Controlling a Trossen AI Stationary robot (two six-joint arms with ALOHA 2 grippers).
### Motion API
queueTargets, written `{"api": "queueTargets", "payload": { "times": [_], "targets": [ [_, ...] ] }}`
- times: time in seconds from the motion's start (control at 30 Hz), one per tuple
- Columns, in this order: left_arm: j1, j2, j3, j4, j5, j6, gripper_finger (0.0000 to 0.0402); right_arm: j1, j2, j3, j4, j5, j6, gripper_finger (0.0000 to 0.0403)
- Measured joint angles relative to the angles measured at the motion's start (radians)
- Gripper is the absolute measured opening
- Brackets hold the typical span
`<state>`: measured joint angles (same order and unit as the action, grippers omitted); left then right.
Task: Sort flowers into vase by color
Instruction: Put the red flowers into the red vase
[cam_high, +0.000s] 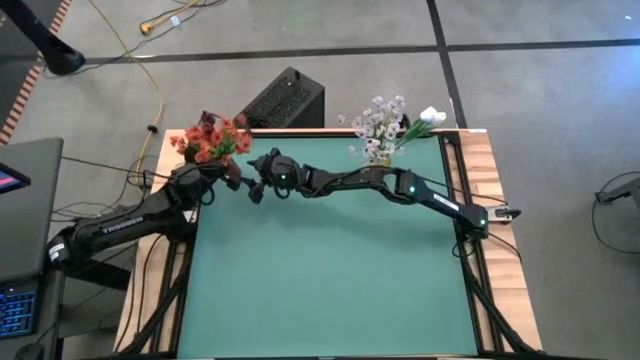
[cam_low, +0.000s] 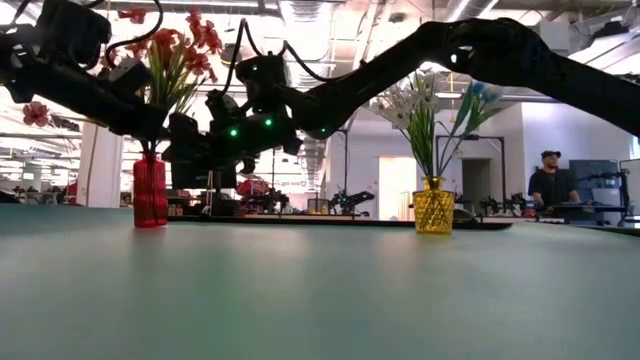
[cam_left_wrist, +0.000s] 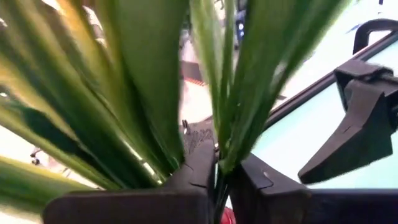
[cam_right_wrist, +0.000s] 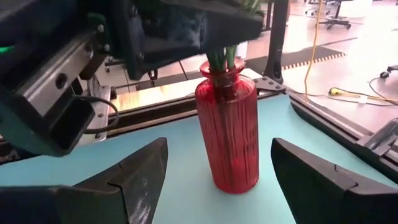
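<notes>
A red glass vase (cam_right_wrist: 227, 134) stands at the table's far left and holds red-orange flowers (cam_high: 210, 138) on green stems. My left gripper (cam_left_wrist: 217, 180) is just above the vase's neck, shut on those stems. My right gripper (cam_right_wrist: 219, 144) reaches across from the right. It is open, with its fingertips short of the vase, and touches nothing. White flowers (cam_high: 380, 125) stand in a yellow vase (cam_low: 433, 205) at the far right. My left gripper pinches a thin green stem (cam_left_wrist: 219, 163) between its two fingers, just above the red vase's mouth (cam_right_wrist: 219, 67). It comes in about level from the table's left side, with its fingers across the stem. The stems stand upright, their lower ends inside the vase.
The green mat (cam_high: 330, 260) lies in front of both vases. A black box (cam_high: 285, 100) sits behind the table's far edge. Beyond the table on the right, a person (cam_low: 548, 180) stands at a desk.
</notes>
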<state>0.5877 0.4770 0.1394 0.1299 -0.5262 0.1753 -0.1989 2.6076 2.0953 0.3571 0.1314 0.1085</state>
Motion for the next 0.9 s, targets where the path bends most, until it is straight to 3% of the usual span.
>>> {"api": "queueTargets", "payload": {
  "times": [0.47,0.7,0.9],
  "targets": [
    [0.000,0.001,0.005,-0.004,0.005,-0.022,0.0165,-0.012,0.000,0.000,-0.034,-0.009,0.034,0.0311],
    [0.000,0.001,0.014,-0.005,0.077,-0.031,0.0180,-0.013,-0.002,0.000,-0.040,-0.026,0.034,0.0311],
    [0.000,0.001,0.016,-0.011,0.072,-0.032,0.0181,-0.014,-0.002,0.000,-0.071,-0.030,0.034,0.0311]
  ]
}}
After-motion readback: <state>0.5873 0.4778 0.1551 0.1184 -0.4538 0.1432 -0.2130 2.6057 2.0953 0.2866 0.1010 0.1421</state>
